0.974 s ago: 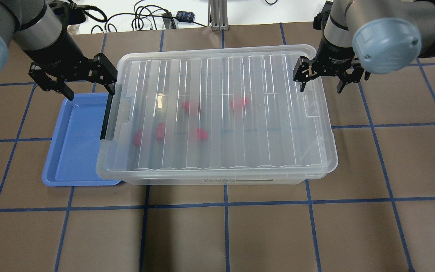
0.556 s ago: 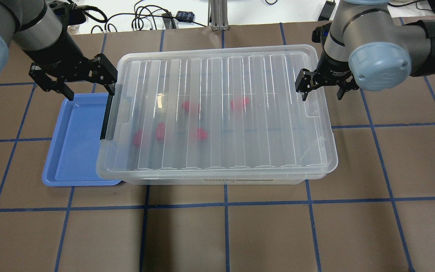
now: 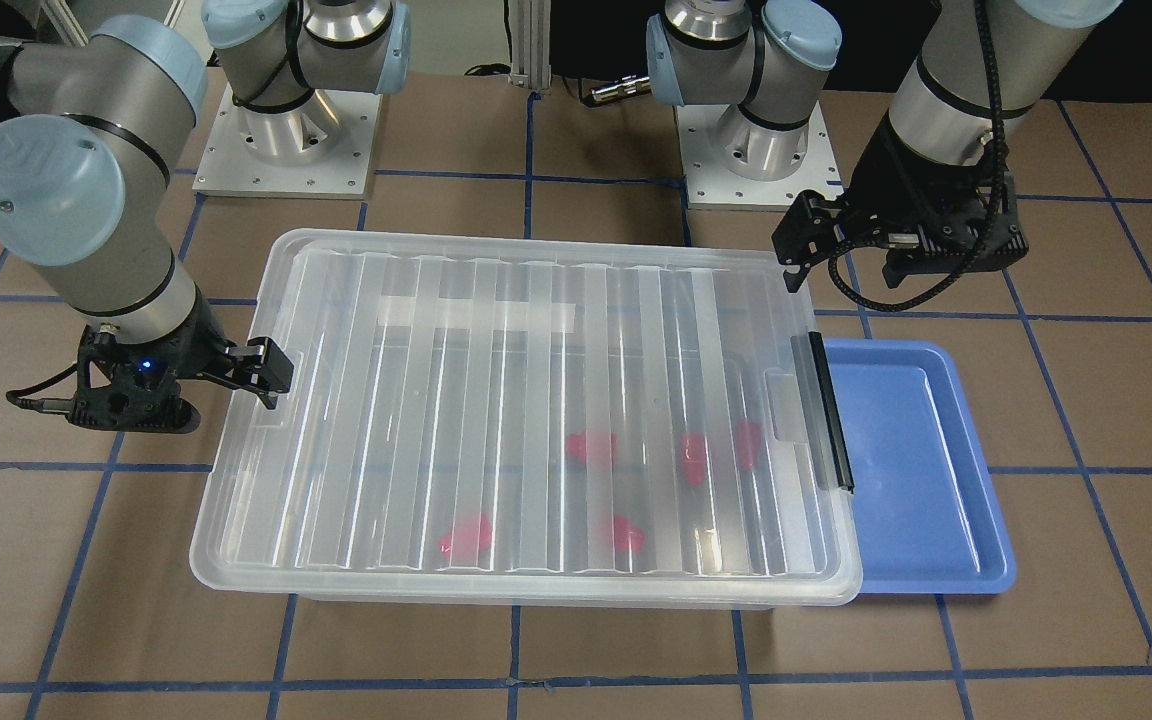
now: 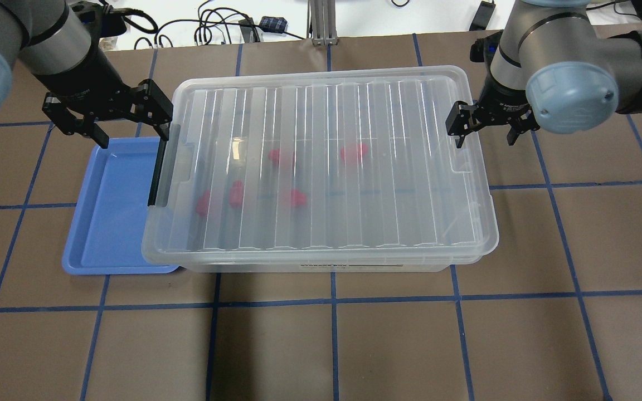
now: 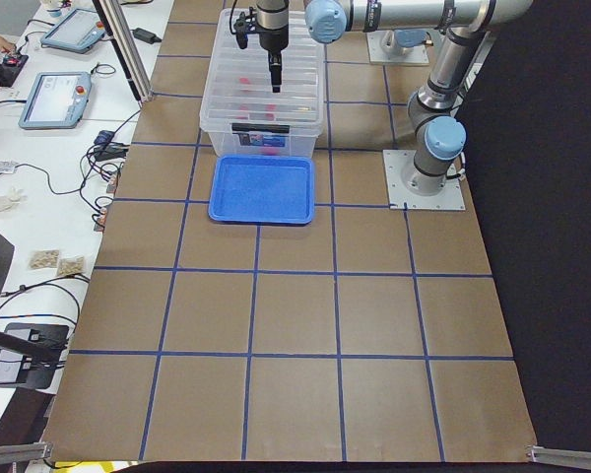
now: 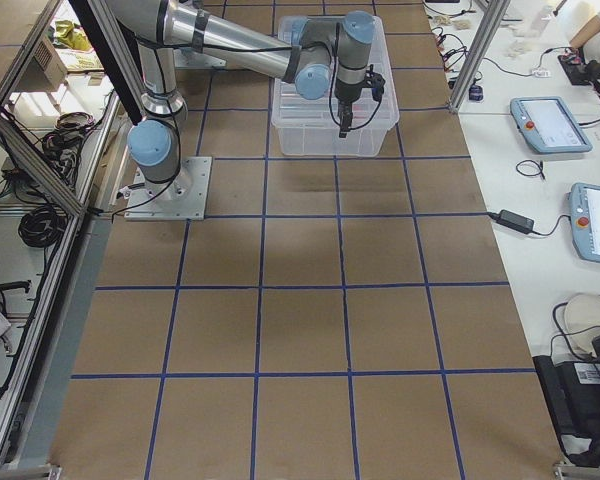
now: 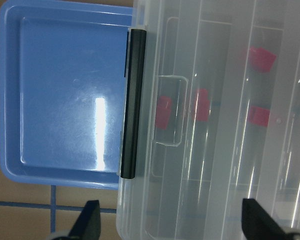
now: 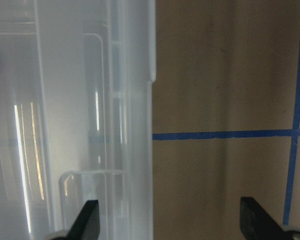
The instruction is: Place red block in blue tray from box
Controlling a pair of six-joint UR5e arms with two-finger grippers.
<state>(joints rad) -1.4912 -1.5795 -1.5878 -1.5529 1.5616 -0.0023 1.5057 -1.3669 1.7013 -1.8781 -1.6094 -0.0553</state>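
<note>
**Item 1, right tool** (image 4: 486,139): released, jaws spread wide, nothing held. Over the last second it has dropped lower and shifted slightly outward. It now straddles the end rim of the box; in its wrist view one finger hangs over the lid and the other over bare desk.

**Item 2, left tool** (image 4: 131,131): released, jaws spread wide, nothing held. Position unchanged over the same second. The latch bar (image 4: 156,170) lies just ahead of it, between the lines of its two fingers.

**Item 3, box** (image 4: 482,223): clear bin spanning the gap between the two tools. The ribbed lid (image 4: 388,184) is still seated and the latch bar looks down.

**Item 4, red block** (image 4: 236,195): one of five alike, all sealed under the lid. Three sit nearer the left tool and two toward the middle; none is within reach of either tool.

**Item 5, blue tray** (image 4: 109,223): directly below and ahead of the left tool. Its long edge is tucked under the box's latch end. It holds nothing.

**Item 6, desk** (image 4: 321,345): brown surface with a blue tape grid, carrying all the above.

**Assessment:** the right tool's descent reads as reaching for the lid at the far end of the box while the left tool stays still. The task is at its opening stage: lid off first, then a block.
</note>
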